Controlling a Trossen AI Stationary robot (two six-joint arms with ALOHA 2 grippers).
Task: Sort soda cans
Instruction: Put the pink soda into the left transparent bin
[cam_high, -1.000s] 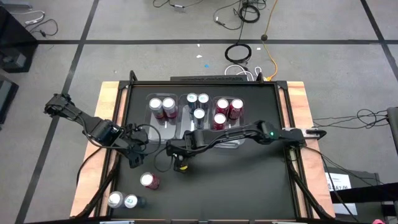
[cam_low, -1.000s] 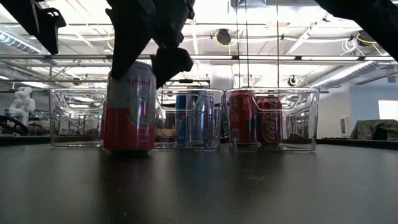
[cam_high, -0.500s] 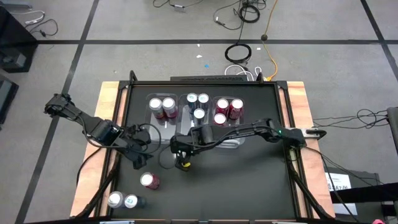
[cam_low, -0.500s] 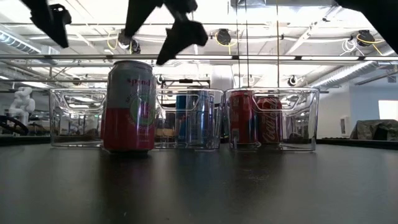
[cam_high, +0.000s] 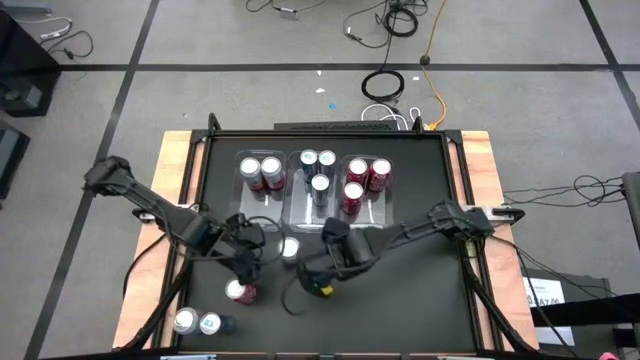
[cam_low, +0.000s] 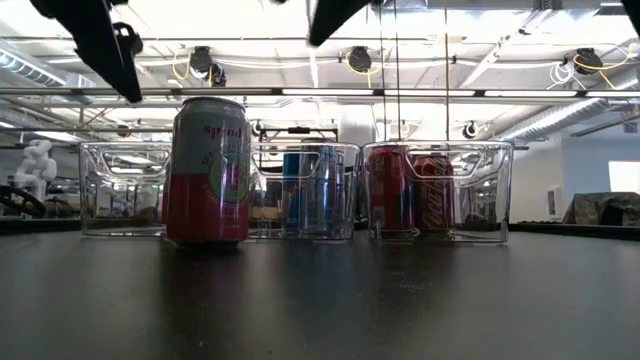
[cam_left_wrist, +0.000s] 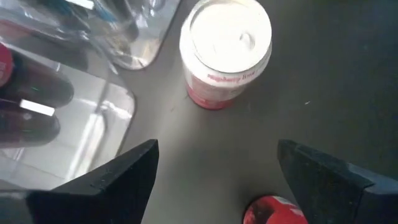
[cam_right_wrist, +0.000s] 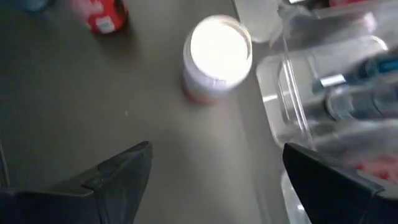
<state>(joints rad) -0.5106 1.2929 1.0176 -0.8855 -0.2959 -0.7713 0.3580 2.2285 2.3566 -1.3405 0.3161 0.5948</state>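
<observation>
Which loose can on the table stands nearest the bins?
The pink-and-white can standing alone just in front of the clear bins. The other three loose cans sit farther away, towards the table's front left corner.

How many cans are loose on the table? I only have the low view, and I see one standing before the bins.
Observer: Four. Besides your pink can, a second can stands nearer the front, and a pair of cans sits at the front left corner.
Operator: Is either tool holding anything?
Observer: No. The left tool and the right tool are both open and empty, raised off the table on either side of the pink can.
Operator: How full are the bins?
Observer: The left bin holds two cans, the middle bin three, and the right bin three.
</observation>
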